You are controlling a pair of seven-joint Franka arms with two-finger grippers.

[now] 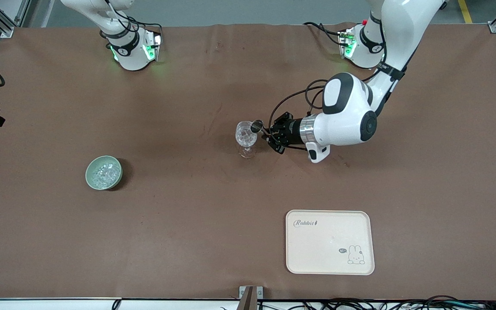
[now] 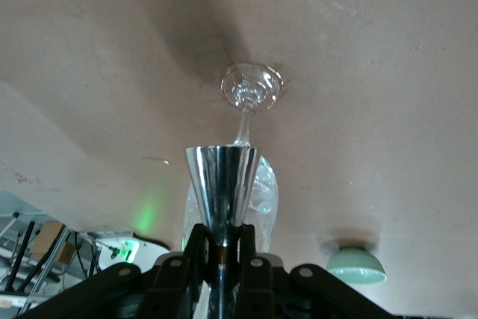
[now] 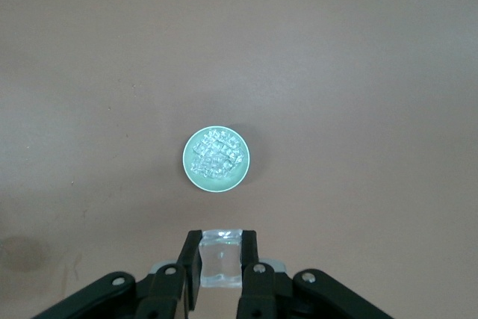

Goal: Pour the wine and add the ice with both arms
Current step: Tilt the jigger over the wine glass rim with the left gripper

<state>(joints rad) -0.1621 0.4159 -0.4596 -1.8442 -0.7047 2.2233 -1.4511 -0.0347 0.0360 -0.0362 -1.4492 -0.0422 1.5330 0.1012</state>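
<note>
A clear stemmed glass stands mid-table. My left gripper is beside it, shut on the stem of a silver metal measuring cup tipped so its mouth is at the glass rim. In the left wrist view the cup lies between the jaws of that gripper, with the glass past it. No wine shows. My right gripper hangs high over the green bowl, shut on one clear ice cube. More ice fills the bowl. The right gripper is at the left edge of the front view.
A cream tray with a rabbit print lies nearer the front camera, toward the left arm's end. The brown mat covers the table. The green bowl also appears in the left wrist view.
</note>
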